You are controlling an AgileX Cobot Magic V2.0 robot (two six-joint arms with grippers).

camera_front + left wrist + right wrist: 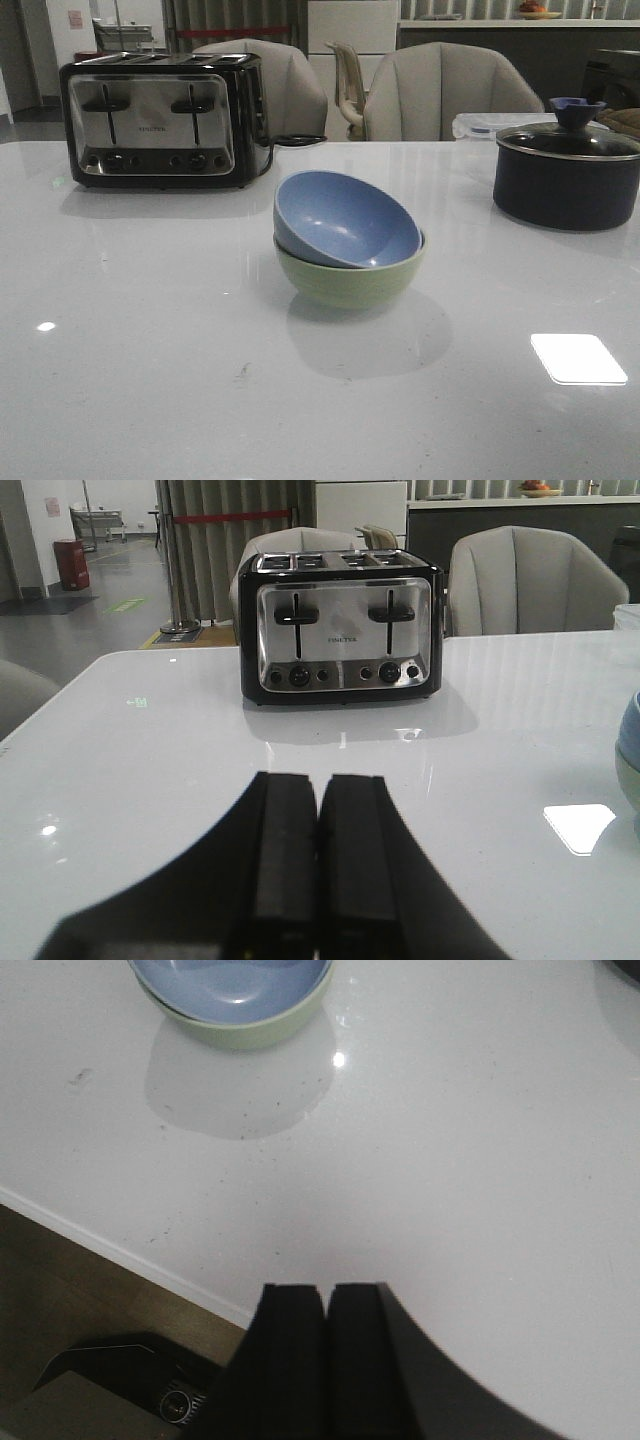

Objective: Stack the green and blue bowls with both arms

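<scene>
Both grippers were pressed together and held nothing: the left gripper (318, 865) showed its two black fingers side by side with only a seam between them, and the right gripper (326, 1360) showed the same. Neither touched a bowl.

The blue bowl (345, 218) sat inside the green bowl (348, 272) near the middle of the white table (150, 350). It was tilted, its opening tipped toward the camera and its far rim riding high, so the nesting was not level. The stack itself appeared made; the step in hand was judged to be the withdrawal and check.

To finish well, the arms should stay clear of the stack. If levelling is wanted, one gripper should steady the green bowl's wall while the other presses the raised blue rim down gently; a sideways push could slide the pair on the glossy surface.

Only the front view showed the tilt, the dark lidded pot (566, 175) to the right and the toaster (160, 120) to the left together. The left wrist view showed the toaster squarely and only a sliver of the bowls at its edge. The right wrist view alone showed the table's near edge (120, 1255) and the floor beneath it, with the bowls seen from above.
</scene>
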